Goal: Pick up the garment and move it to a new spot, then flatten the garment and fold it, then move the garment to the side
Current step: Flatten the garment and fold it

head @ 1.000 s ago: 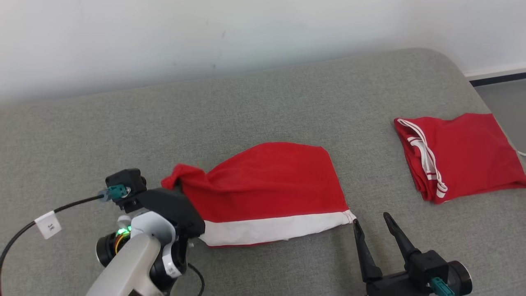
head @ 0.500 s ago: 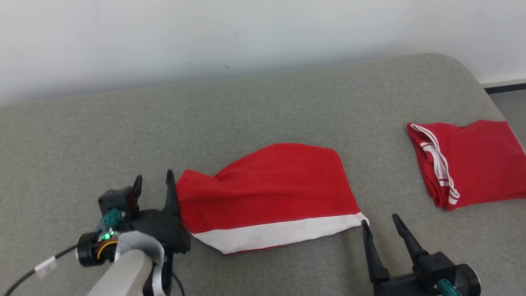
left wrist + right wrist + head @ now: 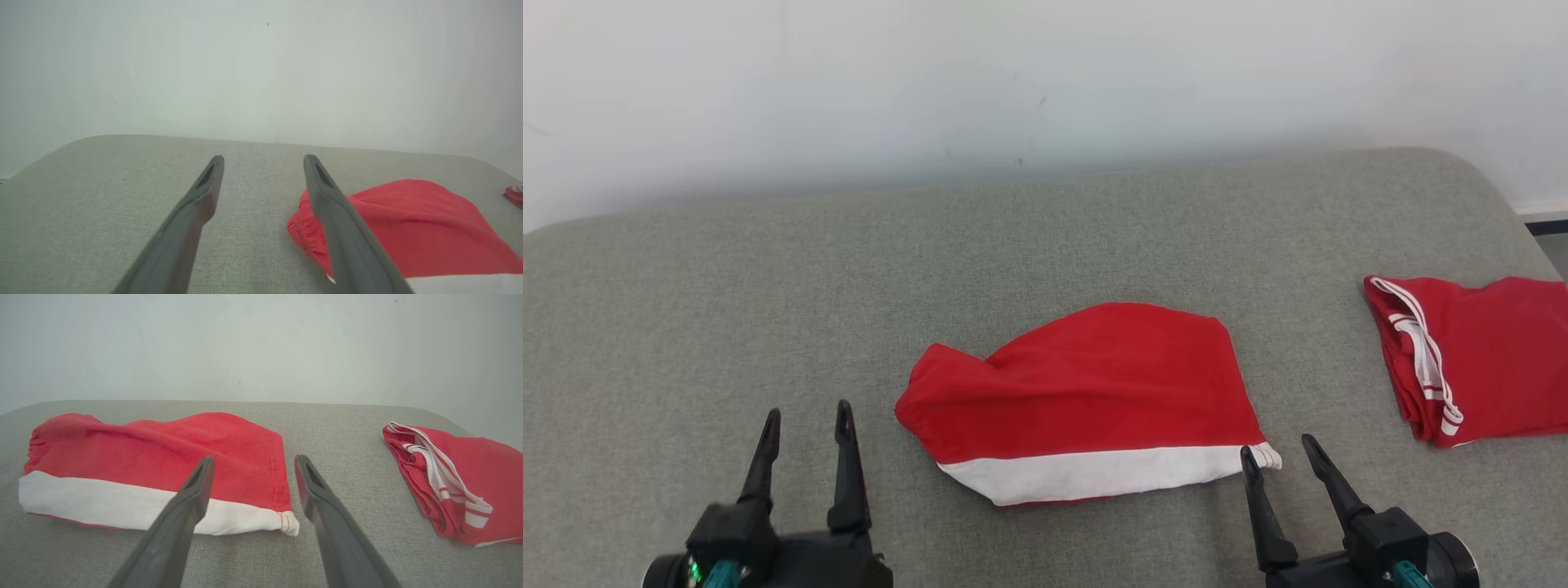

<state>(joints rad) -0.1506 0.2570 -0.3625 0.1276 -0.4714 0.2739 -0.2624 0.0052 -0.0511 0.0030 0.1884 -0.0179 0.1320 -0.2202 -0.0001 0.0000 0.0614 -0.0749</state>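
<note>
The red garment [image 3: 1086, 400] lies in the middle of the grey cushion [image 3: 768, 286], doubled over with its white band nearest and its left end a little bunched. The fold looks roughly made; moving it aside remains. A second red garment [image 3: 1486, 359] sits at the right. The left gripper [image 3: 807, 410] and right gripper [image 3: 1278, 445] both stand open and empty. A second ago the left gripper pinched the garment's left end; it has since let go and drawn back.
</note>
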